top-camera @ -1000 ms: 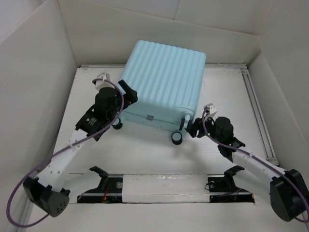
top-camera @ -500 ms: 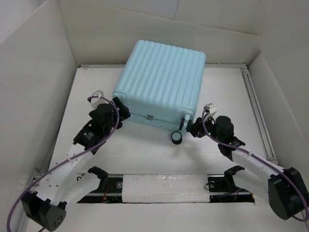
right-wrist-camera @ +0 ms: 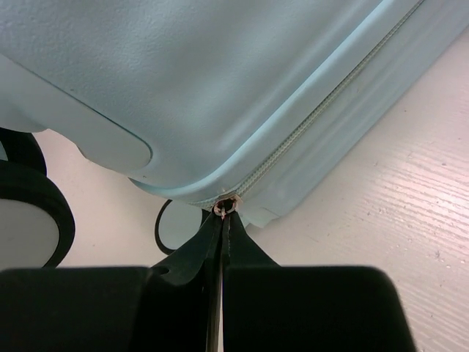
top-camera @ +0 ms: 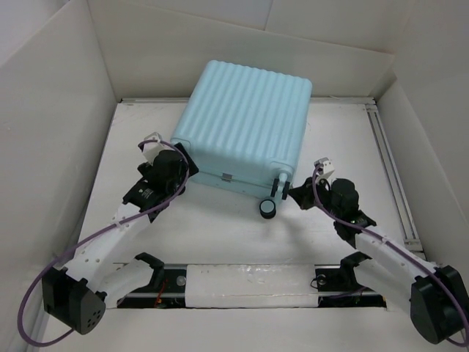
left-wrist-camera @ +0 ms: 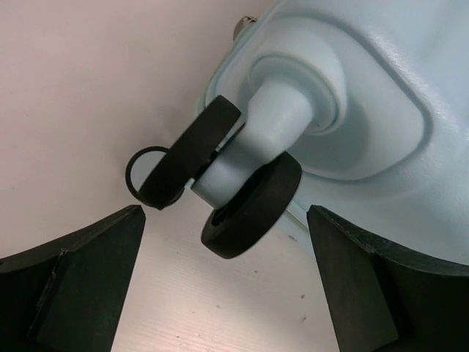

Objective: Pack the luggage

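Note:
The luggage (top-camera: 245, 125), a pale aqua ribbed suitcase, lies closed on the table with its wheeled end toward the arms. My left gripper (top-camera: 178, 158) is at its near left corner, open. In the left wrist view a black caster wheel (left-wrist-camera: 253, 198) hangs just beyond the gap between the fingers of the left gripper (left-wrist-camera: 226, 216), untouched. My right gripper (top-camera: 292, 192) is at the near right corner. The right wrist view shows the right gripper (right-wrist-camera: 223, 220) shut on the zipper pull (right-wrist-camera: 227, 207), where the zipper (right-wrist-camera: 322, 110) rounds the corner.
Another caster wheel (top-camera: 268, 208) sticks out from the near side between the two arms. Cardboard walls (top-camera: 58, 110) stand round the table, and a metal rail (top-camera: 388, 169) runs along the right side. The thin black ring by the left wheel is the rim of another caster wheel.
The right gripper has closed onto the zipper pull. The left arm has drawn back from the luggage's left side to its near left corner, gripper still open.

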Available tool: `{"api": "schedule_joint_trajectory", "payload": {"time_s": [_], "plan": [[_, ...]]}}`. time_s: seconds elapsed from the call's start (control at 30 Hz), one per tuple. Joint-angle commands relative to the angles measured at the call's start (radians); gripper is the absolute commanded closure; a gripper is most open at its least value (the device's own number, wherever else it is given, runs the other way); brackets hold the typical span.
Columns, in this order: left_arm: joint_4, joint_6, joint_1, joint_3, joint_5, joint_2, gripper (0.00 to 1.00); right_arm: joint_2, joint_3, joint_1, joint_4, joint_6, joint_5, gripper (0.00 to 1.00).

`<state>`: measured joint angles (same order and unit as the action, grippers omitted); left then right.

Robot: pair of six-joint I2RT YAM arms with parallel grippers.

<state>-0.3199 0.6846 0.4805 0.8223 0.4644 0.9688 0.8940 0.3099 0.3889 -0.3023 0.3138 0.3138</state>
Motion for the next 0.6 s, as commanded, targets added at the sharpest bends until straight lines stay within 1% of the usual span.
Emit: {"api": "schedule_joint_trajectory", "payload": {"time_s": [0.0, 0.17, 0.23, 0.3, 0.33, 0.37, 0.43, 0.47, 0.5, 0.57], "plan": [[-0.018, 0.015, -0.003, 0.046, 0.097, 0.002, 0.09, -0.067, 0.029, -0.001, -0.138, 0.016, -0.001, 1.00], [-0.027, 0.033, -0.003, 0.058, 0.146, 0.002, 0.09, -0.047, 0.038, -0.001, -0.113, 0.016, -0.001, 1.00], [-0.015, 0.006, -0.003, 0.086, 0.146, 0.002, 0.10, -0.047, 0.038, -0.001, -0.104, 0.016, -0.001, 1.00], [-0.004, -0.029, -0.003, 0.110, 0.132, 0.048, 0.17, -0.062, 0.038, -0.001, -0.095, 0.016, -0.001, 1.00], [-0.004, -0.039, -0.003, 0.138, 0.132, 0.066, 0.27, -0.072, 0.038, -0.001, -0.083, 0.027, -0.001, 1.00], [-0.004, -0.055, -0.003, 0.138, 0.119, 0.080, 0.33, -0.090, 0.038, -0.001, -0.061, 0.027, -0.014, 1.00], [0.013, -0.066, -0.003, 0.147, 0.108, 0.100, 0.40, -0.113, 0.038, -0.001, -0.035, 0.037, -0.030, 1.00], [0.053, -0.079, -0.003, 0.131, 0.091, 0.100, 0.44, -0.122, 0.049, -0.001, -0.023, 0.038, -0.042, 1.00], [0.070, -0.094, -0.003, 0.130, 0.053, 0.100, 0.49, -0.136, 0.049, -0.001, -0.005, 0.038, -0.042, 1.00], [0.099, -0.108, -0.003, 0.117, 0.027, 0.091, 0.58, -0.145, 0.060, -0.001, 0.008, 0.048, -0.042, 1.00]]}}
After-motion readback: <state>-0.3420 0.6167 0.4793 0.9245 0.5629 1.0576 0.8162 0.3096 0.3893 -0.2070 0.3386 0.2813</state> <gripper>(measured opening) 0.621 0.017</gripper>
